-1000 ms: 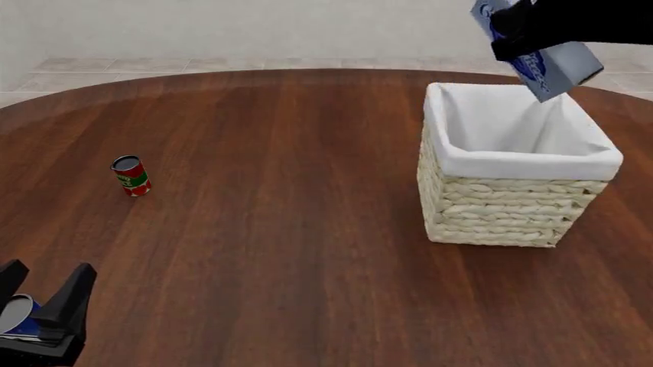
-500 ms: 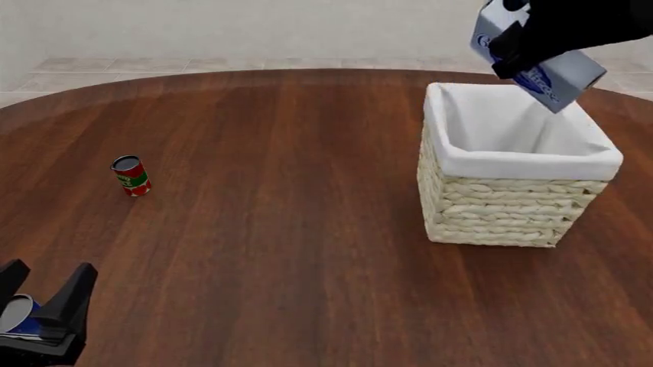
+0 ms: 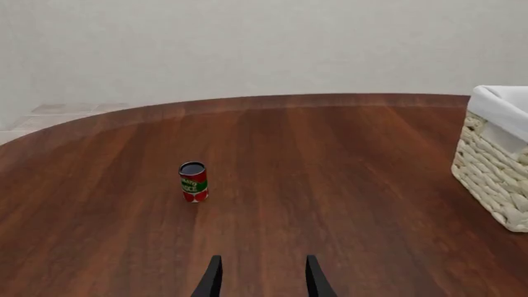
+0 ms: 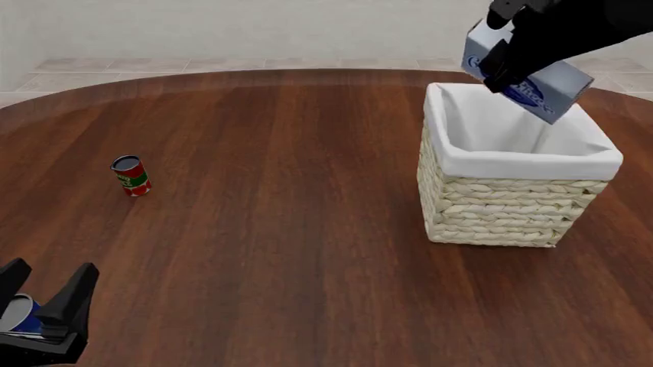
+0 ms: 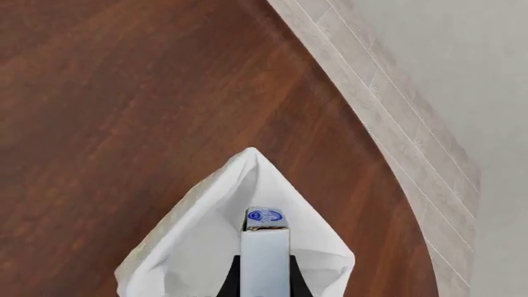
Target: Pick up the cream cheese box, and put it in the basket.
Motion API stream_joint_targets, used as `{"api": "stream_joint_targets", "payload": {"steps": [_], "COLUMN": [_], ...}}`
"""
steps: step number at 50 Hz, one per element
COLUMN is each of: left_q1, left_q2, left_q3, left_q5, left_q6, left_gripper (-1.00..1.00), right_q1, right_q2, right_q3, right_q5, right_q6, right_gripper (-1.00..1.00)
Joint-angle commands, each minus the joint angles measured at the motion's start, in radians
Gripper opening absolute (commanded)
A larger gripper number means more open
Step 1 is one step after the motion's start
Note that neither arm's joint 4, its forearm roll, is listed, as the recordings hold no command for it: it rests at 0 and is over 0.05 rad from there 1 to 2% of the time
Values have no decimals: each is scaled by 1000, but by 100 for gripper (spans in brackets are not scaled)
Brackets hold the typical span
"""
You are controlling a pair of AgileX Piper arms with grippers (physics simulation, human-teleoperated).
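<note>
My right gripper (image 4: 507, 55) is shut on the cream cheese box (image 4: 548, 82), a silver-grey carton with blue oval logos, and holds it tilted just above the open top of the basket (image 4: 510, 200). In the right wrist view the box (image 5: 265, 253) sits between my fingers, over the basket's white liner (image 5: 198, 247). The basket is pale woven wicker at the right of the table. Its side also shows in the left wrist view (image 3: 493, 185). My left gripper (image 4: 43, 294) is open and empty near the table's front left edge; its fingertips (image 3: 212, 279) hover over bare wood.
A small red-and-green can (image 4: 131, 176) stands upright on the left of the round wooden table (image 4: 265, 199). It also shows in the left wrist view (image 3: 193, 181), ahead of the left fingers. A tiled floor strip and pale wall lie beyond the table.
My right gripper has lowered the cream cheese box and moved it slightly left, closer to the basket's opening. The left arm has barely moved.
</note>
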Motion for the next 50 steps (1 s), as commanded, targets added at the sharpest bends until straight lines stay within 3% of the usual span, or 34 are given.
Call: {"api": "stream_joint_targets", "payload": {"steps": [1,8,11,23,50], "left_q1": [-1,6,5,5,4], "left_q2": [9,16,17,26,35], "left_q3": [0,0,0,0,0], "left_q5": [-5,-9,-10,-15,-21], "left_q6": [4,4,5,7,9], "left_gripper": [100,100,100,100,100], "right_q1": [6,-10,-32,-46,-54], "right_q2": [28,65,78,64,77], "right_q3": [-6,-10,2,41,77], "right_q5": [11,11,6,-5,-38], "right_q6": [-1,-34,-75,-111,-118], "right_gripper": [-100,-100,-100,-100,-100]}}
